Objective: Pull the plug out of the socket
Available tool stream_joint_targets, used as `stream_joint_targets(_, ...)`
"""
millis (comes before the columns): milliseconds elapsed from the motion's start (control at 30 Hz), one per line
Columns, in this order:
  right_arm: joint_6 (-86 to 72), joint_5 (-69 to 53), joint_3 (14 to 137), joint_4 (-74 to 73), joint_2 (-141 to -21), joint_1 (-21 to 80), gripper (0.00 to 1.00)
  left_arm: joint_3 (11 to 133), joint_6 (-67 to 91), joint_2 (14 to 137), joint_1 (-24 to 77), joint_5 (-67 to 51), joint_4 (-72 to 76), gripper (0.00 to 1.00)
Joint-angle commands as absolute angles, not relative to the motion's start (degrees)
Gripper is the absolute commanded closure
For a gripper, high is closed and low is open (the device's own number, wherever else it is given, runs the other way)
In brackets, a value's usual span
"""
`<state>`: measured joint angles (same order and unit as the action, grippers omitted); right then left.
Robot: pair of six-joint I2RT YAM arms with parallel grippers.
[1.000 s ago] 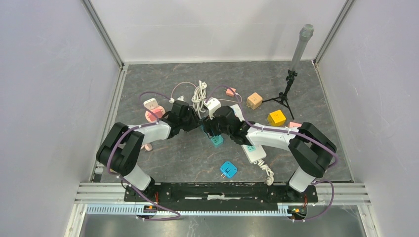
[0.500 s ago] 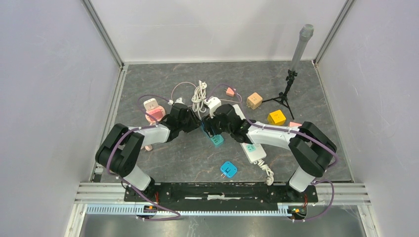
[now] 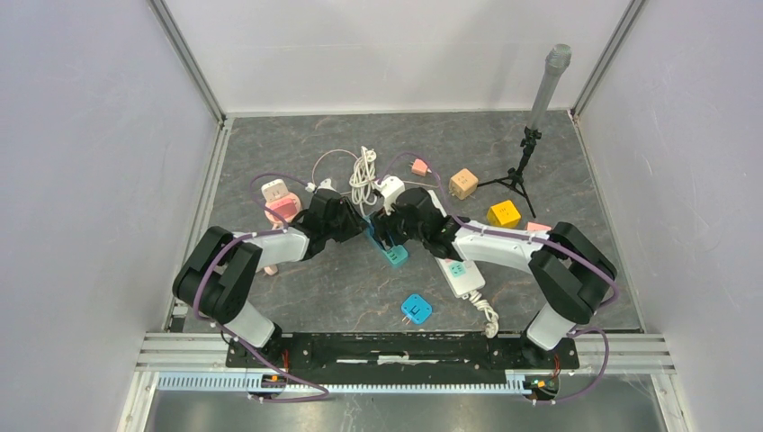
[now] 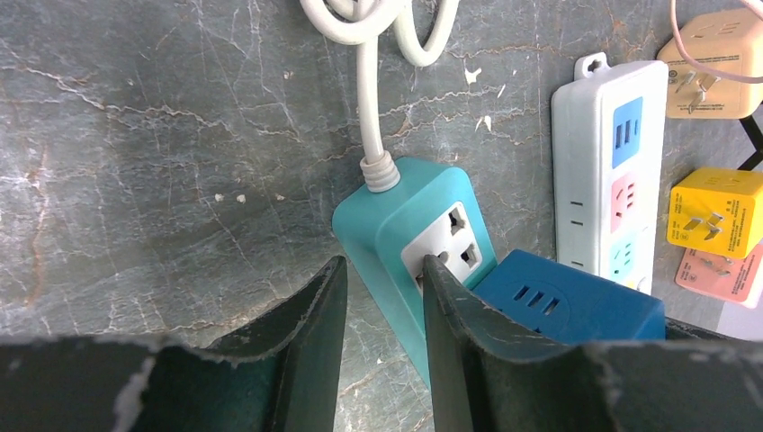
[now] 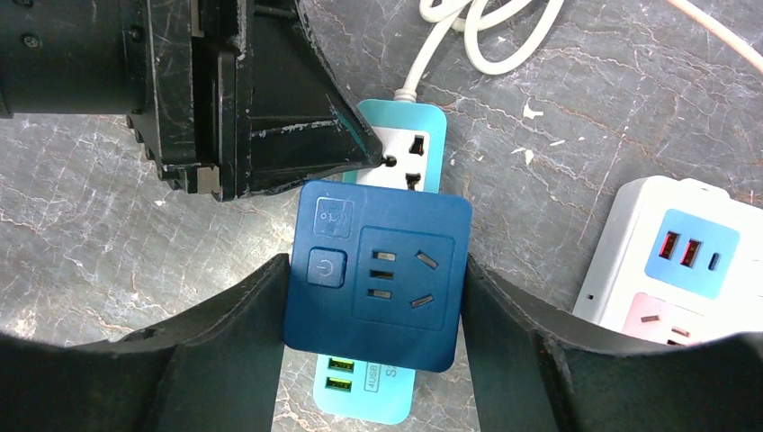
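Teal plastic power strip (image 4: pixel 396 216) lies on the desk (image 3: pixel 342 279). The right end effector (image 5: pixel 376 270) clenches the dark blue square plug (image 5: pixel 378 274), apparently seated. The left end effector (image 4: pixel 382 261) braces the strip, though I cannot tell whether it grips. Next, lift the plug straight off.

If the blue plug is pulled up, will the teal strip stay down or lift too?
Likely it lifts: the strip looks small and light, and the plug covers much of it. Its cord looks floppy, so only the left gripper could hold it down.
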<state>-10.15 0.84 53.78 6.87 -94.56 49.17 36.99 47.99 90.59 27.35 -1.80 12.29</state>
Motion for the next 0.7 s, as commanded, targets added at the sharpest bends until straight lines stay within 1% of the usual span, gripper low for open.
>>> stream_joint_targets(0, -9.1, 0.3, 55.8, 12.2, -92.2, 51.6, 1.00, 33.9, 45.7, 92.3, 27.0, 2.9, 0.9, 0.58)
stream_joint_targets(67, -7.5, 3.1, 56.6, 10.8, -92.5, 52.7, 1.00, 33.9, 45.7, 92.3, 27.0, 2.9, 0.7, 0.58)
stream_joint_targets(200, -6.8, 4.0, 56.1, 11.1, -90.5, 52.6, 1.00, 33.9, 45.7, 92.3, 27.0, 3.1, 0.6, 0.59)
stream_joint_targets(433, -10.1, -1.7, 55.7, 13.2, -87.8, 49.4, 1.00, 34.2, 45.6, 92.8, 27.0, 3.8, 0.3, 0.59)
stream_joint_targets(667, -10.4, -1.2, 54.9, 13.2, -90.5, 50.1, 1.00, 34.2, 45.6, 93.0, 27.0, 3.7, 0.3, 0.59)
